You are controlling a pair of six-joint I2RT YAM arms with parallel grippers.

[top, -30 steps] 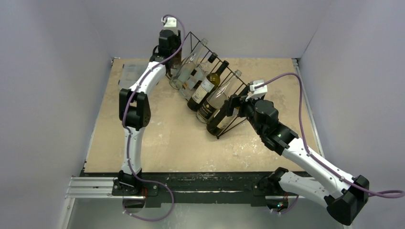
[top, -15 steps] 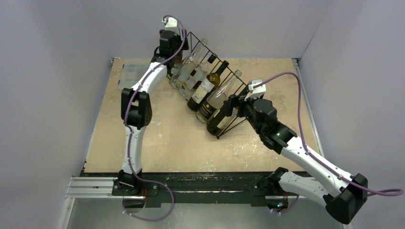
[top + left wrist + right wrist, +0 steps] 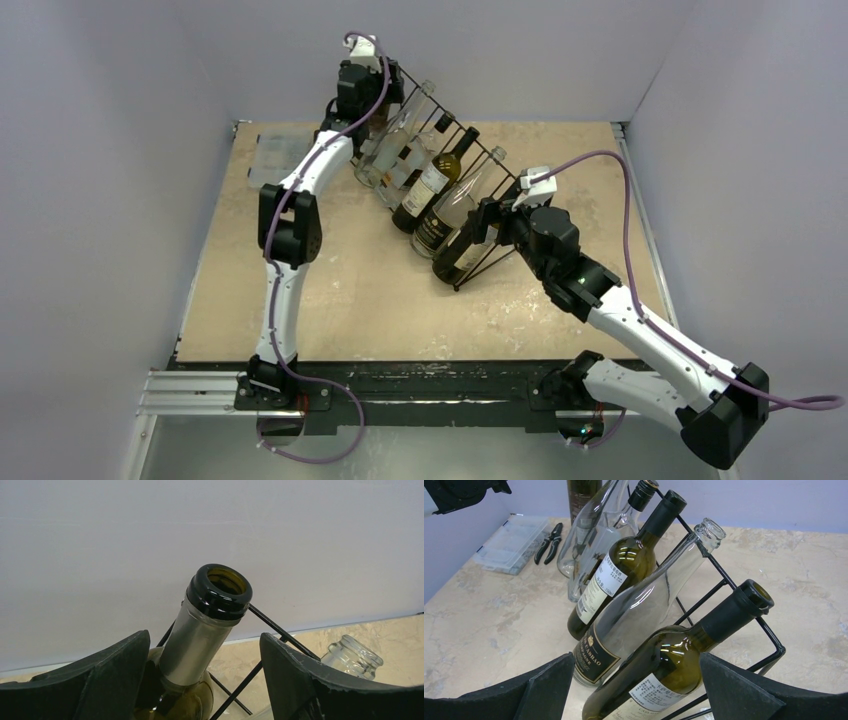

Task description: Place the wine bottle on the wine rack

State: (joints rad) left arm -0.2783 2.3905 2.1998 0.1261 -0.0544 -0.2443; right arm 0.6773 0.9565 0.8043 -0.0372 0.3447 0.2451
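Your left fingers [image 3: 100,680], released, straddle the bottle [image 3: 200,635] at the 11 o'clock end of the rack [image 3: 771,634]. Right fingers [image 3: 544,690] are spread too. Placement looks done; back out cleanly.

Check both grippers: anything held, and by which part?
Nothing held: the left gripper is open, fingers either side of the neck of a green bottle with gaps; the right gripper is open too.

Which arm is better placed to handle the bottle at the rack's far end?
Left. The left gripper straddles the silver-foiled green glass bottle there; the right gripper is at the black wire rack's near end.
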